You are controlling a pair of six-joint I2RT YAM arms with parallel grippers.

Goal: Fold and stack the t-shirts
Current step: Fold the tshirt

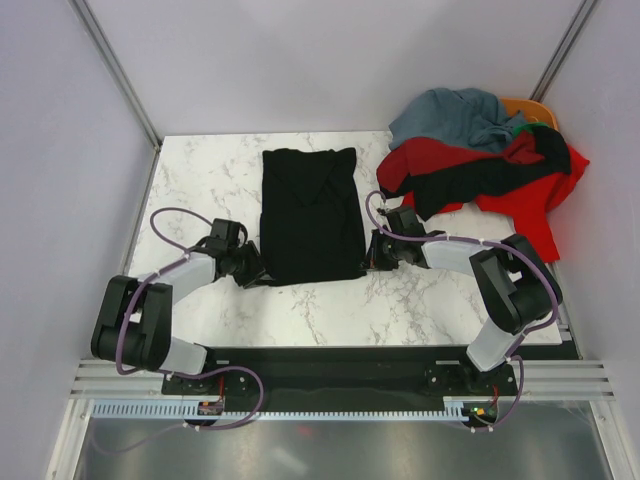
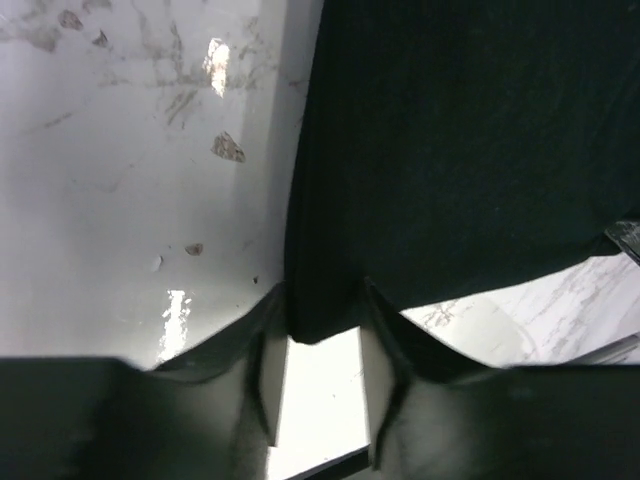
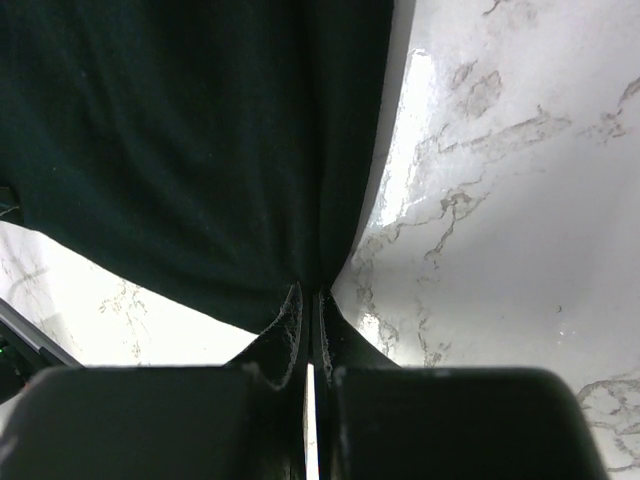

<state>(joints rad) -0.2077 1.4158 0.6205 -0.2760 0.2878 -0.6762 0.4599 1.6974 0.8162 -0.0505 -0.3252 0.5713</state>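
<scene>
Lies flat at the middle of the table point(image 1: 200, 180), folded lengthwise into a tall rectangle: black t-shirt point(image 1: 312, 215). Heaped crumpled at the far right corner: red tee point(image 1: 530, 200), grey-blue tee point(image 1: 455, 115), second black tee point(image 1: 470, 185), green tee point(image 1: 516, 128).

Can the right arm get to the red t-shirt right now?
Probably not yet: the right gripper is shut on the black t-shirt. Once released, the red t-shirt lies just beyond, nothing between.

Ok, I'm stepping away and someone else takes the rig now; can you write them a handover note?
Left end effector: open, fingers straddling the near-left corner of the black t-shirt.
Right end effector: shut on its near-right corner.
That shirt lies at the centre of the table, folded lengthwise; the crosswise fold is left.
The pile of unfolded shirts sits at the far right, untouched; no stack yet.
</scene>
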